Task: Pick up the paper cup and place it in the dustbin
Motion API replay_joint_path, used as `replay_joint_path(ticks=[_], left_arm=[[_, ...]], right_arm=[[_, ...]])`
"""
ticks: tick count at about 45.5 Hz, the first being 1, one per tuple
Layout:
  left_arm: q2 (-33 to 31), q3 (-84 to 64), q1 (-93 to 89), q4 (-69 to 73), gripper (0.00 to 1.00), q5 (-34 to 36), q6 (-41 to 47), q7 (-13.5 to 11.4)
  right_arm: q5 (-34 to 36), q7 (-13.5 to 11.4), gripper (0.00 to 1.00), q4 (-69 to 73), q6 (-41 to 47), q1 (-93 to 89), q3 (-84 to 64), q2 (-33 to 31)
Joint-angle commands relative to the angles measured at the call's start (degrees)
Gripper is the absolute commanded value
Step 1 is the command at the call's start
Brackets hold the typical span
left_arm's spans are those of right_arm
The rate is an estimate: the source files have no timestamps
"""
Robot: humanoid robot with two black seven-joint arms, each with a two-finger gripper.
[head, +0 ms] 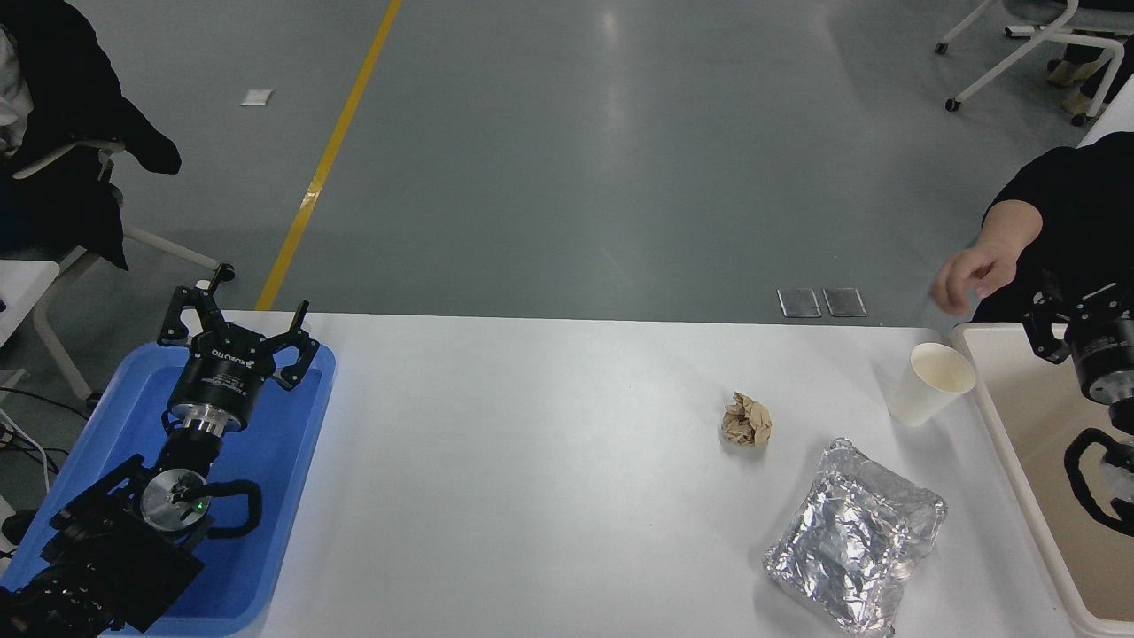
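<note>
Paper cup (930, 383) upright on table, just beside dustbin (1001, 443) rim, short carry. My right gripper (1076, 310) over bin at cup's 3 o'clock, finger spread unreadable. My left gripper (237, 330) splayed wide, parked over blue tray (292, 496).

left arm (133, 523): black, boxy segments, a looped black cable beside a silver disc with a small green light
left gripper (237, 330): black, white lettering on its round body, silver collar behind it
right arm (1101, 354): black, silver ring, curled black cable
</note>
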Motion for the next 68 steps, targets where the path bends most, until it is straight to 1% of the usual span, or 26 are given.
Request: replay_joint_path(ticks=[1,57,68], left_arm=[[0.0,0.0,0.0,0.0,1.0,0.1,0.0,-0.1],[0.0,0.0,0.0,0.0,1.0,0.1,0.0,0.0],[0.0,0.0,0.0,0.0,1.0,0.1,0.0,0.0]], right_arm=[[0.0,0.0,1.0,0.0,0.0,0.0,0.0,-0.1],[0.0,0.0,1.0,-0.4,0.0,0.1,-0.1,-0.5],[-0.2,-0.5,1.0,-0.3,0.0,0.8,-2.0,-0.8]])
